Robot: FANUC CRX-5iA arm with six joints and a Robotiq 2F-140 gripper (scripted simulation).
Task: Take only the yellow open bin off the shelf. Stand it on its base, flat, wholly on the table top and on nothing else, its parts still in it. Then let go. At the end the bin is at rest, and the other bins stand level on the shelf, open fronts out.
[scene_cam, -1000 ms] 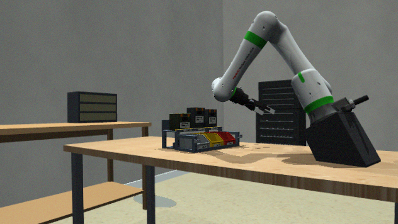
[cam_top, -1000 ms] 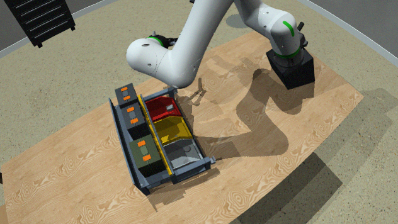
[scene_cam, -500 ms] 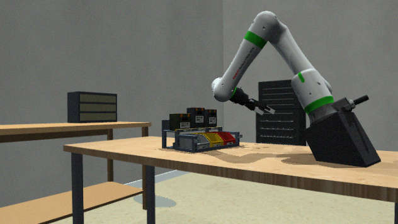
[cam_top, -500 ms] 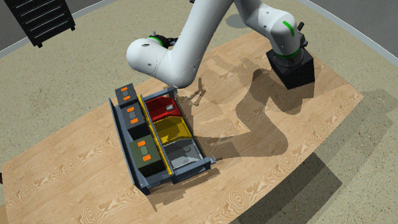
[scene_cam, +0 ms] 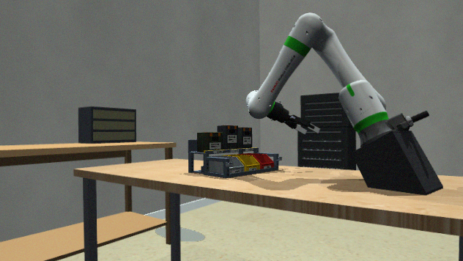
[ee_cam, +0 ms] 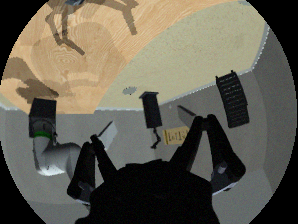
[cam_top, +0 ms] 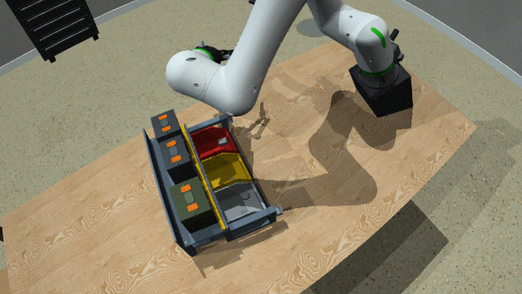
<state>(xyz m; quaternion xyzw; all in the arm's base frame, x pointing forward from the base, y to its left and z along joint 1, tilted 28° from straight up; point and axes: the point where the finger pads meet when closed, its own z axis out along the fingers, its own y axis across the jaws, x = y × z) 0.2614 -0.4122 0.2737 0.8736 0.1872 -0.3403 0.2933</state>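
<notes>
The yellow open bin [cam_top: 225,170] sits in the front row of the grey shelf [cam_top: 206,182], between a red bin [cam_top: 212,141] and a grey bin [cam_top: 239,202]. It also shows in the exterior view [scene_cam: 247,161]. My gripper [scene_cam: 307,127] is open and empty, held high in the air to the right of the shelf and well above the table. In the top view the arm hides it. In the wrist view the two fingers stand wide apart with nothing between them.
Three dark boxes with orange tabs [cam_top: 178,165] stand in the shelf's back row. The arm's black base [cam_top: 382,88] sits at the table's far right. A black drawer cabinet [scene_cam: 324,130] stands behind the table. A second bench [scene_cam: 73,150] stands to the left.
</notes>
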